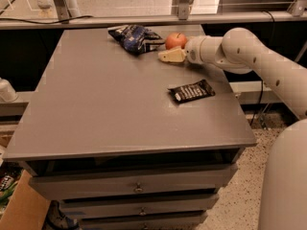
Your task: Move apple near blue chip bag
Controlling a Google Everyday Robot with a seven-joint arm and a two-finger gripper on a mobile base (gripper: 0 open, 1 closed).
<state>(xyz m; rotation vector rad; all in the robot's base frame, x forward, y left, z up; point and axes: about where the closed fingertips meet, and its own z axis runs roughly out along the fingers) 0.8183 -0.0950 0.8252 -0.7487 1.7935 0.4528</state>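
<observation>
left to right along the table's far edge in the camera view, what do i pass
wrinkly dark blue foil chip bag → round red-orange apple → white robot arm; the gripper lies just in front of the apple

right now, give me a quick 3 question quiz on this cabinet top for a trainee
1. True or false: the black packet lies nearer the front edge of the gray cabinet top than the apple does.
2. Which thing sits by the far edge, left of the apple? A) blue chip bag B) black packet C) robot arm
3. Where is the gripper?

Key: 1 true. 2 A. 3 Low over the far right of the top, right against the apple's near side.
</observation>
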